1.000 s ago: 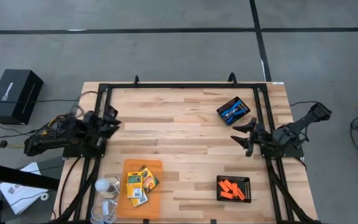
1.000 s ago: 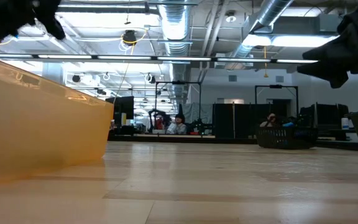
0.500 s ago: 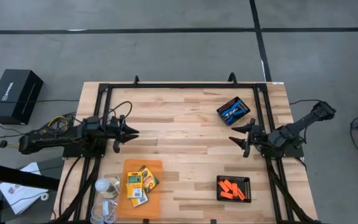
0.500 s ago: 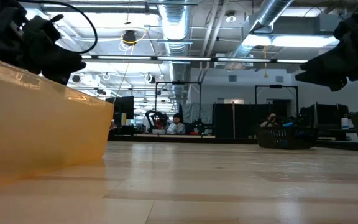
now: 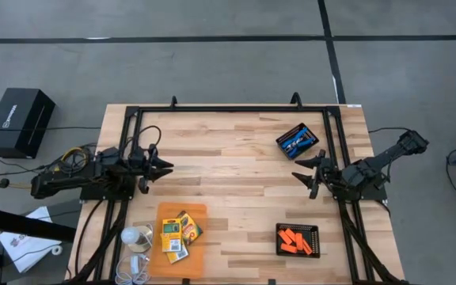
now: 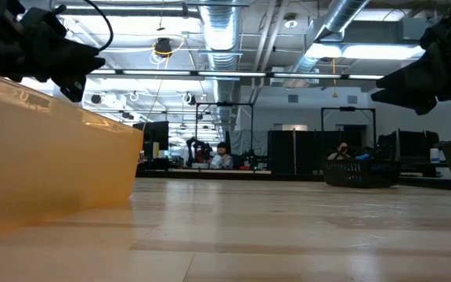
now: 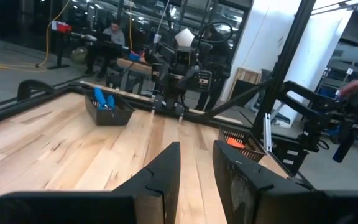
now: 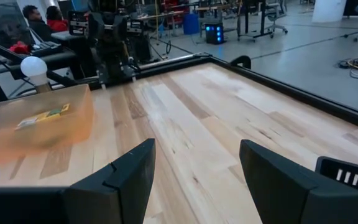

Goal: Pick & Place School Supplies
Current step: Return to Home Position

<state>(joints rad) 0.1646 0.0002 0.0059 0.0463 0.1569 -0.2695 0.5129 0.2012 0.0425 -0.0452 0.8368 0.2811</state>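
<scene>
**Left gripper (image 5: 165, 167) backs off; supplies lie sorted**

Since half a second ago it has drawn slightly back toward the frame's left, while the right gripper (image 5: 302, 169) has barely shifted at centre right. The left jaws stand a narrow gap apart and the right jaws stand wide; both are empty.

Yellow-and-green crayon boxes (image 5: 179, 233) lie in the orange tray (image 5: 165, 212), lower left. Stubby orange sticks (image 5: 294, 240) fill the lower-right bin (image 5: 317, 241). The blue-handled tool (image 5: 297, 141) sits in the upper-right bin (image 5: 310, 133).

Only the low and right wrist views show the tray's translucent walls. The lettering on the boxes and the white logo on the black case (image 5: 20, 119), far left, are too small to read.
</scene>
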